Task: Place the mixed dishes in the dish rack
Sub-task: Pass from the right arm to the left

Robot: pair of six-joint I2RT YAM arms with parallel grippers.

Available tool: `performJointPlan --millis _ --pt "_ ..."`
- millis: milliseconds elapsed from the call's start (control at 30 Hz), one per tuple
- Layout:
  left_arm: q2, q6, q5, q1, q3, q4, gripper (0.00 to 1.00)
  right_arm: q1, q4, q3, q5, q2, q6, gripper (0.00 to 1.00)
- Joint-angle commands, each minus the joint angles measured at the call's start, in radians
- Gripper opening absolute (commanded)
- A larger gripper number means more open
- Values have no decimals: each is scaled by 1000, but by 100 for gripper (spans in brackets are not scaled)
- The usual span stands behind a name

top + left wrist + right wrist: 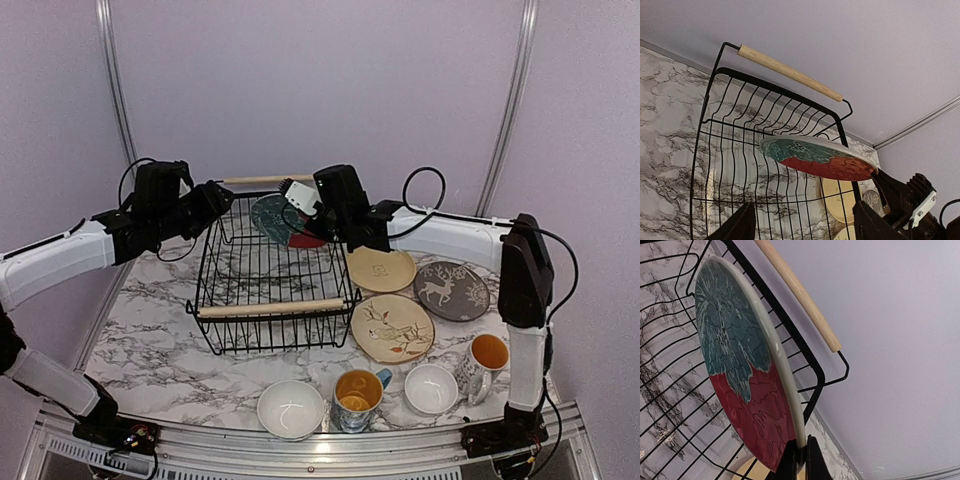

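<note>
The teal-and-red plate (740, 375) is pinched by its cream rim between the closed fingers of the right gripper (801, 452). It is held tilted over the far right part of the dish rack (255, 270), near the far wooden handle (790, 72). The left gripper (802, 227) is held at the rack's far left corner with its fingers spread and nothing between them. Other plates (392, 328), bowls (290, 408) and mugs (357, 395) are seen on the marble table (150, 350), right of and in front of the rack.

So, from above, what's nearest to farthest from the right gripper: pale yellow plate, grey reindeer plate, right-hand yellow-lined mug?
From the right gripper:
1. Pale yellow plate, just right of it.
2. Grey reindeer plate, further right.
3. Yellow-lined mug, front right.
</note>
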Motion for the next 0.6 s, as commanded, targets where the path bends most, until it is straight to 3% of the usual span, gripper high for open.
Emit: performJointPlan --millis 0,100,367,567 --pt "27 -208 78 -30 -2 200 69 -5 171 10 14 -100 99 0" --pt "58 -315 99 -36 6 275 69 -5 163 6 5 -103 126 0" --pt "229 -472 191 -36 140 225 68 3 151 -52 -65 -125 166 0" --pt "324 -500 199 -36 234 186 67 14 95 -89 -184 -140 242 0"
